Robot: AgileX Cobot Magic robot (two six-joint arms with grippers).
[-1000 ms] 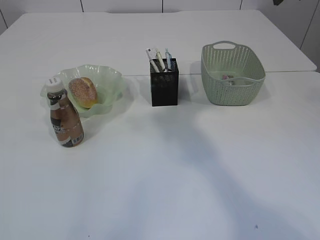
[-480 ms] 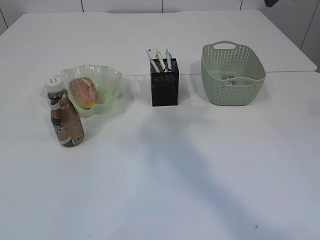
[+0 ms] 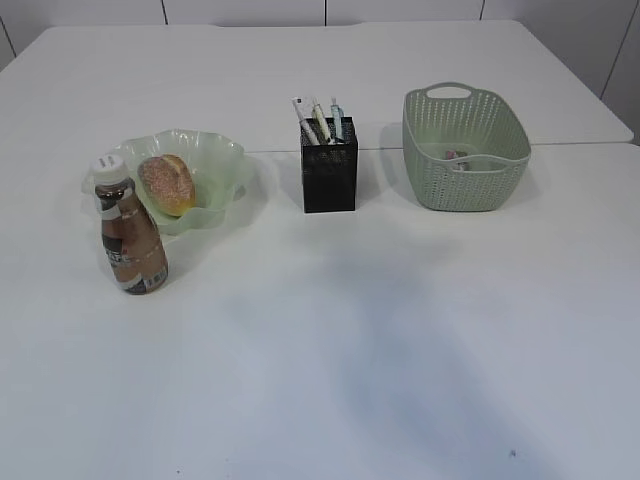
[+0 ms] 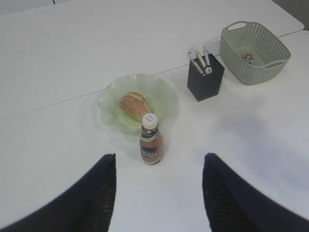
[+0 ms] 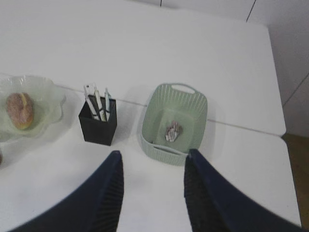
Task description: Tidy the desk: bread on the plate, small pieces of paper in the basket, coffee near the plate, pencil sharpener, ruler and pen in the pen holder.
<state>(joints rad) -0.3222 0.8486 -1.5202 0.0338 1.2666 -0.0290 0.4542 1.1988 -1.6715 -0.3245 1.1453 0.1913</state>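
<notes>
Arm gone from above; bread (image 3: 167, 184) far below open fingers (image 4: 104, 193).

High wrist views, slanted exterior

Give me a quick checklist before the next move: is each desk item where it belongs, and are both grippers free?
1. Bread on the plate: ok.
2. Coffee upright beside the plate: ok.
3. Paper in the basket: ok for the one wad visible; a second cannot be told apart.
4. Pen holder: pen-like items stick out the top, ok; ruler and sharpener cannot be told.
5. Left gripper: jaws apart, nothing between them, ok.
6. Right gripper: jaws apart, empty, high above the desk, ok.
</notes>
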